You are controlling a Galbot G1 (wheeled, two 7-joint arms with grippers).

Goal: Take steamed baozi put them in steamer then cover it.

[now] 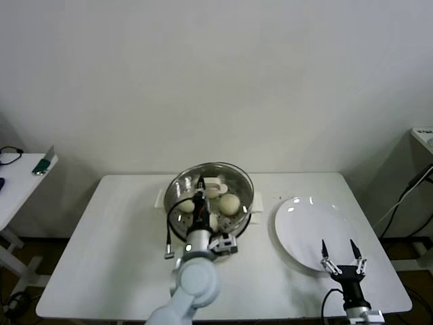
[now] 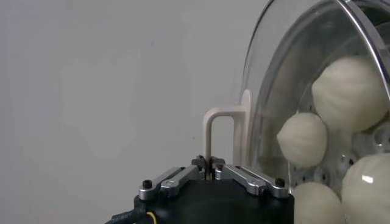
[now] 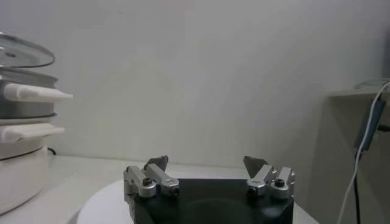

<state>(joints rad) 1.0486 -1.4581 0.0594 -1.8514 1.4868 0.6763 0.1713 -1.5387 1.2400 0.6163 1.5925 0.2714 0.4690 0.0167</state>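
Gripping the cream-white bar handle (image 2: 220,131) of the cover (image 1: 211,181), the left pincer (image 1: 201,183) is clenched on it above the steamer (image 1: 174,211). The clear glass lid sits over the steel pot near the middle of the white tabletop (image 1: 101,257). In the left wrist view the fingers (image 2: 244,175) meet at the foot of the handle, and the lid's metal rim (image 2: 365,27) runs close along the pot.

Steamed baozi (image 1: 229,203) lie inside the steamer on the perforated tray — four are visible through the glass in the left wrist view (image 2: 350,91).

The right pincer (image 1: 343,258) is released, jaws spread wide, hovering over the near edge of the flat white plate (image 1: 304,227). The plate lies just beside the steamer on the robot's right — it carries nothing.
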